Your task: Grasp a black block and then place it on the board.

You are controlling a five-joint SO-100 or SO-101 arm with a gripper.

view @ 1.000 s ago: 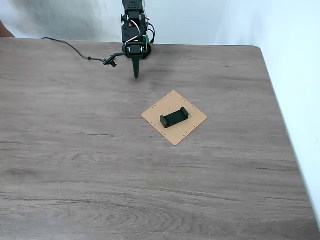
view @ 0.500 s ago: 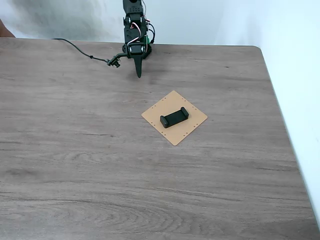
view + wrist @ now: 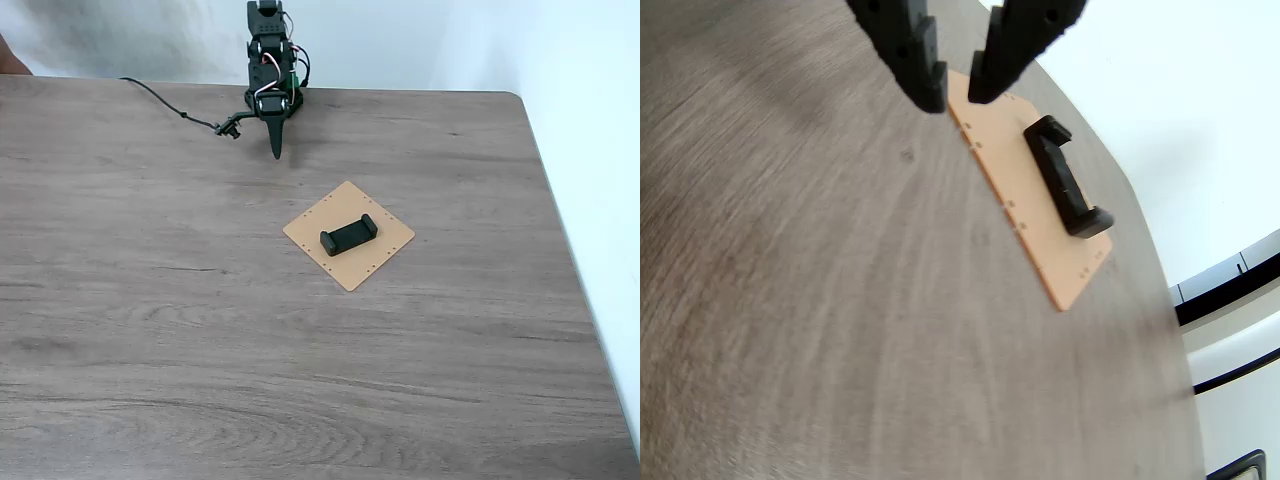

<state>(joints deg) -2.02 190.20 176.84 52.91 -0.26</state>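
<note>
The black block (image 3: 348, 235) lies flat on the tan board (image 3: 385, 253), near its middle, at the centre-right of the table in the fixed view. The wrist view shows the black block (image 3: 1067, 178) lengthwise on the board (image 3: 1040, 238) too. My gripper (image 3: 277, 152) points down near the table's far edge, well behind and left of the board. From the wrist view, the gripper (image 3: 957, 100) hangs above the table just short of the board's near corner. Only a narrow gap separates its fingers, and nothing is between them.
A thin black cable (image 3: 170, 105) runs across the far left of the grey-brown tabletop (image 3: 200, 320) to the arm. The table's right edge (image 3: 570, 270) borders a white surface.
The arm has moved slightly right, its upper part sinking lower, and the cable has shifted right with it. The black block stays still on the board.
</note>
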